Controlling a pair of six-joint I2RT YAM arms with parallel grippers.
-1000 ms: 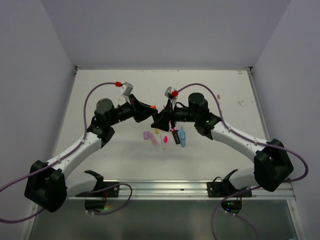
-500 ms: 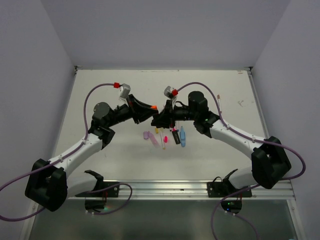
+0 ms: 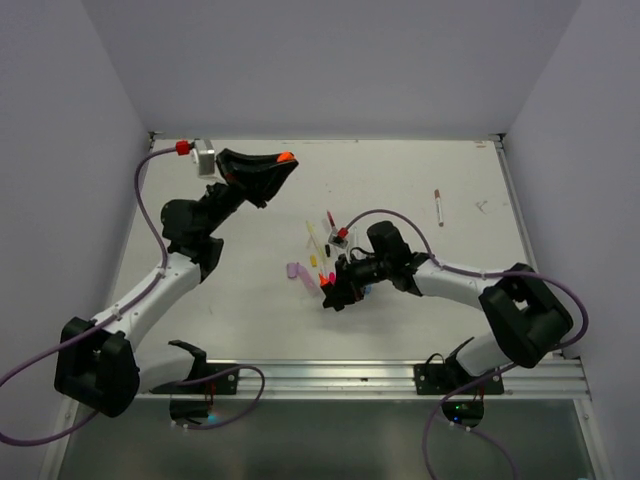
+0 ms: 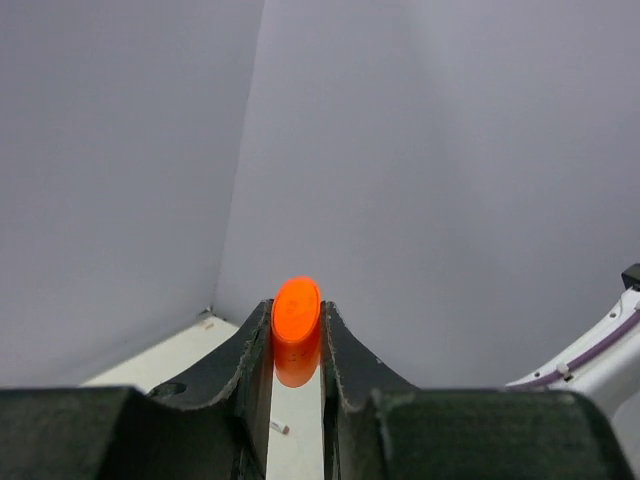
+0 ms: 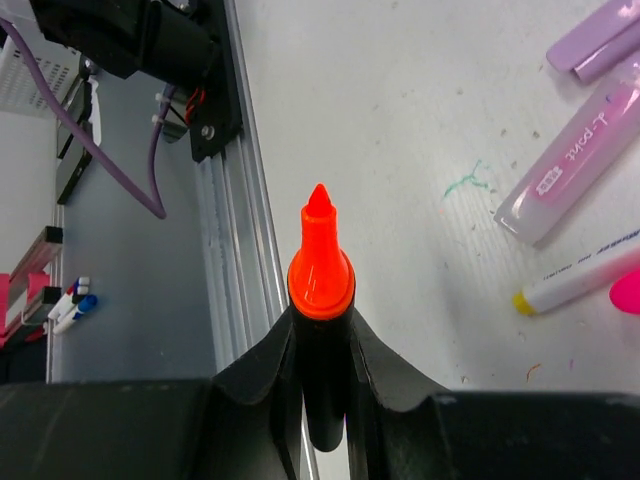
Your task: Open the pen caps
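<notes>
We see the left gripper (image 3: 272, 166) raised over the far-left part of the white table (image 3: 250, 300), its matte black fingers pressed on a smooth glossy orange cap (image 4: 296, 310). The cap's oval, flat end faces the wrist camera.

The right gripper (image 5: 321, 320) sits low near the middle of the table, pinching an orange highlighter (image 5: 320, 278) by its dark barrel. It is uncapped, with a shiny orange cone collar and a wedge-shaped nib (image 5: 319, 200) pointing out from the fingers.

Just beside it on the table lie:
- a stubby lilac highlighter (image 5: 600, 40) cap
- a frosted, translucent pale pink highlighter with a printed label (image 5: 568, 168)
- a thin white pen with a yellow end (image 5: 572, 282)

A thin red-capped pen (image 3: 438, 205) lies well apart, on the far right. The tabletop has faint ink scuffs.
</notes>
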